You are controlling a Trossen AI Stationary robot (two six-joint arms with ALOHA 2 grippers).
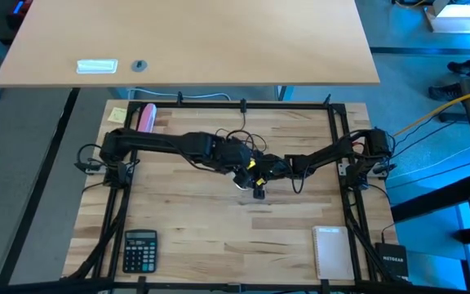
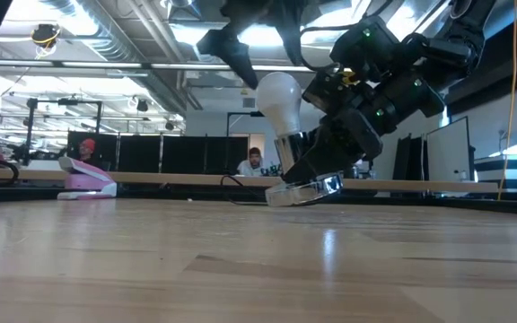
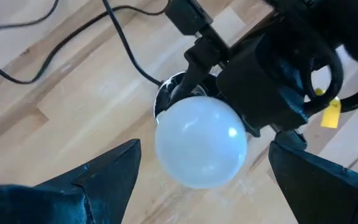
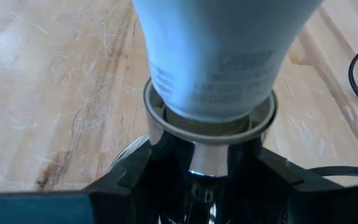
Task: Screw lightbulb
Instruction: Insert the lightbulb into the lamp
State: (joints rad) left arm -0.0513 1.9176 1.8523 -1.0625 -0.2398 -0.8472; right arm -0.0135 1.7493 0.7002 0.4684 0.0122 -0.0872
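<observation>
Table [image 1: 219, 245]: butcher-block top, both arms meeting at centre. Calculator [image 1: 140, 250] at near left corner; pink-and-white object [image 1: 146, 117] at far left, well apart from work. Lightbulb [image 3: 201, 143] at table centre, base seated in silver socket [image 4: 209, 127], black cord [image 3: 55, 43] trailing away toward far side. Right pincer [image 4: 204, 168] clenched on socket body, holding it tilted. Left pincer [image 3: 201, 177] released, fingers [image 3: 104, 180] spread either side of bulb globe, apparently not touching, though view is tight.
</observation>
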